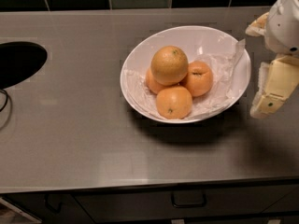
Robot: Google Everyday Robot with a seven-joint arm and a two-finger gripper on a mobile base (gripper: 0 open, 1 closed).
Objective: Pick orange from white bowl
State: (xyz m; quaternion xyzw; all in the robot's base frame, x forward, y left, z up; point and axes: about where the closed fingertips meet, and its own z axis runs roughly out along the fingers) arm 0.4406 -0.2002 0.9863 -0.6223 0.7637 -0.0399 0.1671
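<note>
While the gripper point(254, 71) hangs wide open just right of the white bowl point(140, 55), the orange point(169, 65) rests atop three smaller fruits point(174, 101); the robot should probably approach from above, straddling only that top fruit and avoiding the crinkled liner point(219, 64)

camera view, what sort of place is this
Probably a kitchen: a grey countertop with drawers below, dark wall tiles behind, and a white bowl of fruit. The gripper hangs right of the bowl.

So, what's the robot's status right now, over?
Gripper open, empty, just outside the white bowl's right rim. Orange atop three smaller fruits, untouched. Liner sheet's raised corner stands between gripper and orange.
</note>
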